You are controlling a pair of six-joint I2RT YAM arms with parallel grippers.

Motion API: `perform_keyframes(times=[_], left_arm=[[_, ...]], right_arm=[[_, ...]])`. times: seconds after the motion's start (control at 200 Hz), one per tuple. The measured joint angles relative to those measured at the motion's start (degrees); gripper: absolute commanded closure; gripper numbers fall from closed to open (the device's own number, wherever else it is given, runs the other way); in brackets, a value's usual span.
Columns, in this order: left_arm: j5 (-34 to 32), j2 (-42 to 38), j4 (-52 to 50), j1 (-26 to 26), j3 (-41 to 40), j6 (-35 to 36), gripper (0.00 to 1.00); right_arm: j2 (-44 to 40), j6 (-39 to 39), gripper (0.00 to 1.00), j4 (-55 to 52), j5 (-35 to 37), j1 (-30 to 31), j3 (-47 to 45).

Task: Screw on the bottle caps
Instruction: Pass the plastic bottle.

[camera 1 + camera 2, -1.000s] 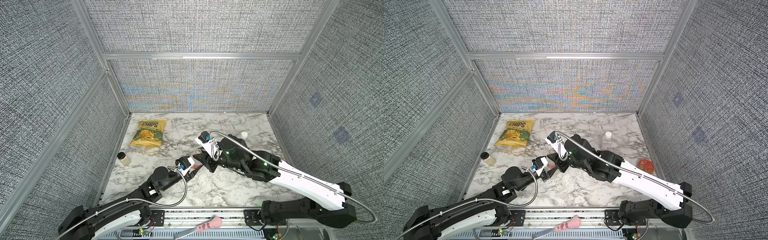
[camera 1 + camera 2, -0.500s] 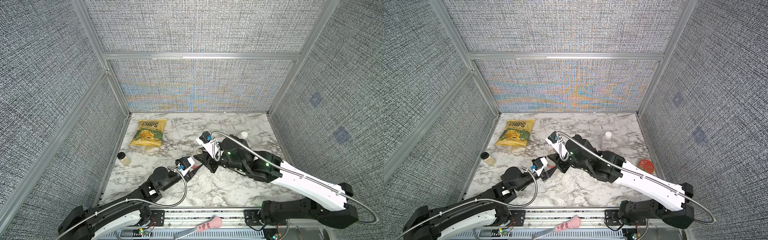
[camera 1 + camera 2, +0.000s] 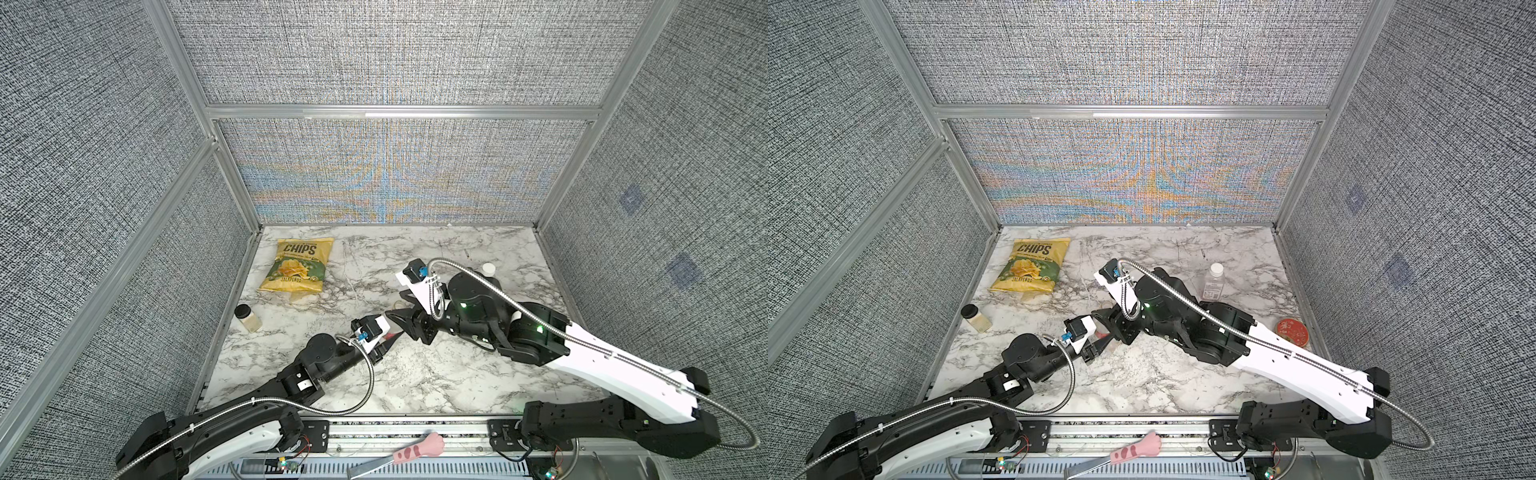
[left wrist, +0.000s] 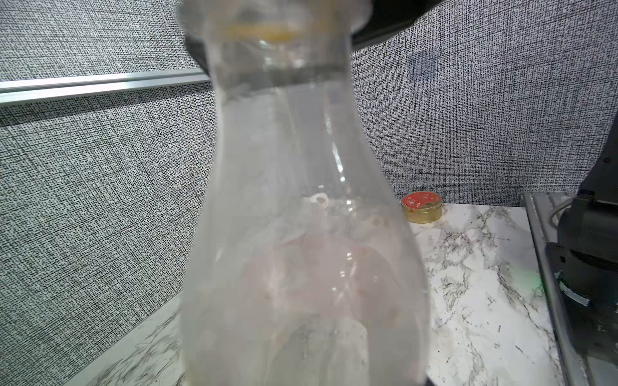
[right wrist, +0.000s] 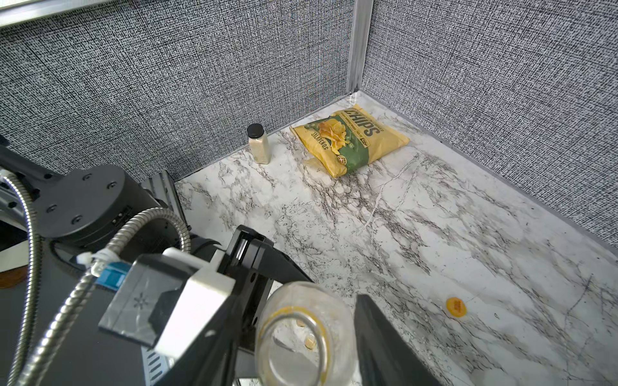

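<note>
A clear bottle (image 4: 301, 234) with a red label (image 3: 390, 332) is held upright above mid-table. My left gripper (image 3: 388, 337) is shut on its body. Its mouth (image 5: 294, 334) is open, with only an orange-yellow ring around the neck. My right gripper (image 5: 301, 351) is open around that neck, with a gap between the glassy wall and one finger (image 5: 384, 337). An orange-yellow cap (image 5: 455, 306) lies loose on the marble beyond the bottle. A second clear bottle (image 3: 1213, 286) stands at the back right with a white cap (image 3: 1216, 269) on top.
A yellow chips bag (image 3: 299, 266) lies at the back left, and a small black-lidded jar (image 3: 246, 318) stands by the left wall. A red-lidded tin (image 3: 1292, 331) sits near the right wall. A pink-handled tool (image 3: 415, 451) rests on the front rail.
My right gripper's jaws have parted around the bottle's neck. Both arms have stayed almost in place, and the left still has the bottle.
</note>
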Motion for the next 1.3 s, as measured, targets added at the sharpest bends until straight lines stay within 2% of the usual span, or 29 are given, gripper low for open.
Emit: perform_keyframes(times=[0.2,0.39,0.52,0.62,0.685,0.79,0.935,1.125,1.3], left_arm=[[0.2,-0.9,-0.7,-0.1,0.0,-0.1,0.53],[1.7,-4.4,-4.5,-0.1,1.1,-1.1,0.53],[2.8,-8.4,-8.0,0.0,1.4,-1.6,0.53],[3.8,-11.4,-11.9,0.0,1.9,-1.8,0.52],[4.4,-13.3,-14.6,0.0,2.0,-2.0,0.53],[5.6,-16.4,-18.6,0.0,2.0,-2.9,0.52],[7.7,-20.6,-22.3,0.0,1.2,-4.4,0.52],[10.2,-24.3,-25.1,-0.1,-1.0,-5.7,0.53],[11.1,-25.8,-23.4,-0.4,-4.9,-7.1,0.53]], right_arm=[[-2.8,1.3,0.13,-1.0,3.8,-0.4,2.3],[-4.9,4.0,0.01,-4.4,9.4,-5.1,6.4],[-6.2,6.5,0.01,-7.6,9.8,-14.3,6.1],[-4.8,8.7,0.02,-9.7,5.6,-22.9,4.4],[-1.9,9.0,0.02,-11.8,2.8,-25.7,3.7],[4.9,9.2,0.04,-14.4,-1.0,-27.0,3.2],[13.2,9.0,0.10,-16.5,-2.7,-28.0,3.6],[27.6,7.9,0.21,-18.6,-3.3,-29.4,9.9],[38.4,6.1,0.21,-20.9,-3.6,-30.2,15.5]])
